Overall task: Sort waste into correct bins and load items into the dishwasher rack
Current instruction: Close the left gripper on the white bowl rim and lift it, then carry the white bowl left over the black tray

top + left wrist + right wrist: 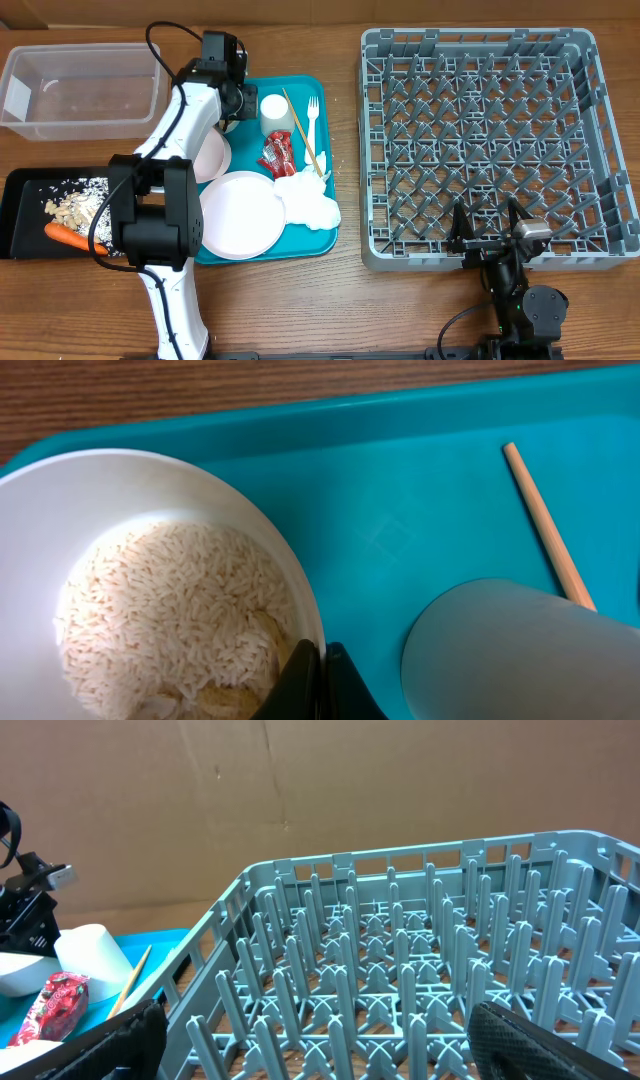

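Note:
My left gripper [322, 665] is shut on the rim of a small white bowl [120, 490], one finger inside and one outside. Beige grainy food scraps [170, 610] fill that bowl. It stands on the teal tray [400, 470] beside the white cup [520, 650] and the wooden stick [545, 525]. From overhead, the tray [330, 235] also holds the cup [275, 110], stick [300, 130], white fork [313, 125], red wrapper [275, 155], white napkin [308, 200], round plate [240, 215] and another bowl [210, 155]. My right gripper [490, 235] stands open at the grey dishwasher rack's [495, 150] near edge.
A clear tub [80, 90] stands at the back left. In front of it, the black tray [25, 215] holds scraps [80, 205] and an orange carrot [68, 236]. The left arm [165, 200] stretches over the teal tray's left side.

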